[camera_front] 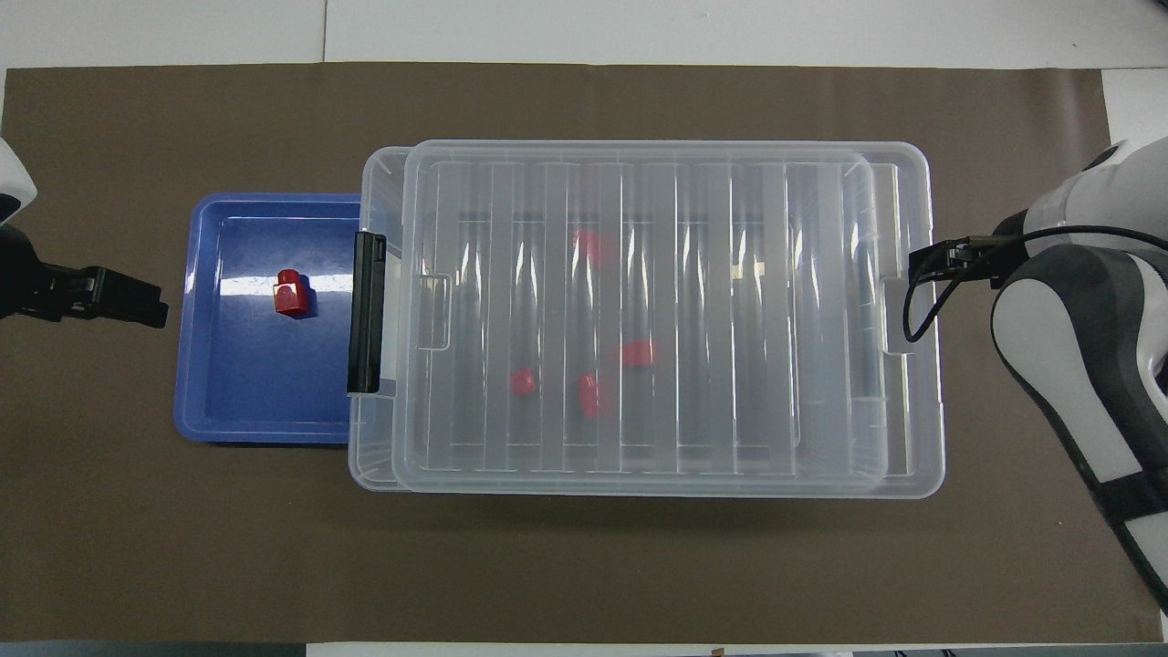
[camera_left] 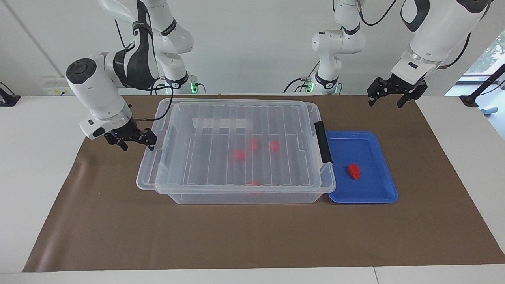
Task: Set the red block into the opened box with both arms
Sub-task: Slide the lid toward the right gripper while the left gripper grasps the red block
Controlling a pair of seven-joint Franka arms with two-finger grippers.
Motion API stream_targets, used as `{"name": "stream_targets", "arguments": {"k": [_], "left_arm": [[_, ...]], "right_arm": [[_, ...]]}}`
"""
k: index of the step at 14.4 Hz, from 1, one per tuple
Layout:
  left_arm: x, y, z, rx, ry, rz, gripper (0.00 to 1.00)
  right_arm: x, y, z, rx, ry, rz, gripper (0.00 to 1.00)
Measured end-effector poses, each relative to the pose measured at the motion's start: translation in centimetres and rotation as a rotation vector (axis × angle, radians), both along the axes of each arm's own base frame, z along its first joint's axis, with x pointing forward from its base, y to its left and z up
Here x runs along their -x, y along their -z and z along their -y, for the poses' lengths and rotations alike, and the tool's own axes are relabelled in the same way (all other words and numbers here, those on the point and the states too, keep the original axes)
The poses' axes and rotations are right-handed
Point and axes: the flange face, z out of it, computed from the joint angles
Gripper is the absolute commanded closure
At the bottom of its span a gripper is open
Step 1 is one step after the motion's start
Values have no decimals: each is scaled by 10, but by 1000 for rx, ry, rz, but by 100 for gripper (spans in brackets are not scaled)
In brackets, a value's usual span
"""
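Observation:
The red block (camera_left: pixel 354 171) (camera_front: pixel 291 294) lies in a shallow blue tray (camera_left: pixel 378 197). Beside the tray stands the clear box (camera_left: pixel 244 196) with several red blocks (camera_left: pixel 252 145) inside. Its ribbed lid (camera_left: pixel 221 130) (camera_front: pixel 693 438) sits shifted toward the right arm's end, overhanging there and baring a narrow strip by the black latch (camera_left: pixel 322 142). My right gripper (camera_left: pixel 133 141) is open at the lid's overhanging end, one fingertip (camera_left: pixel 151 145) against its rim; the arm (camera_front: pixel 1077 328) hides only part of it from above. My left gripper (camera_left: pixel 388 100) (camera_front: pixel 151 306) waits open in the air over the mat's edge.
A brown mat (camera_left: pixel 252 236) covers the table under everything. The blue tray (camera_front: pixel 196 365) touches the box's latch end. Two slimmer white arms (camera_left: pixel 335 43) with green-lit bases stand at the table's robot-side edge. A wall socket (camera_left: pixel 59 85) sits toward the right arm's end.

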Motion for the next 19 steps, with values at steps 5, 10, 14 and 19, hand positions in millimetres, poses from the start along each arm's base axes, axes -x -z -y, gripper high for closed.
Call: {"name": "stream_targets", "arguments": {"k": [5,10,14,19], "left_arm": [[-11,53,8,5,10,47,0],[-29,144,23,10,30,83,0],[-47,228,23,14,22,107,0],[-40,293,19,15,14,131,0]], "right_arm": [[1,0,17,2,12,1,0],[3,0,34,4,-5,-4,0],[6,0,51,6,-13,-6,0],[9,0,70,7,-41,-9,0]]}}
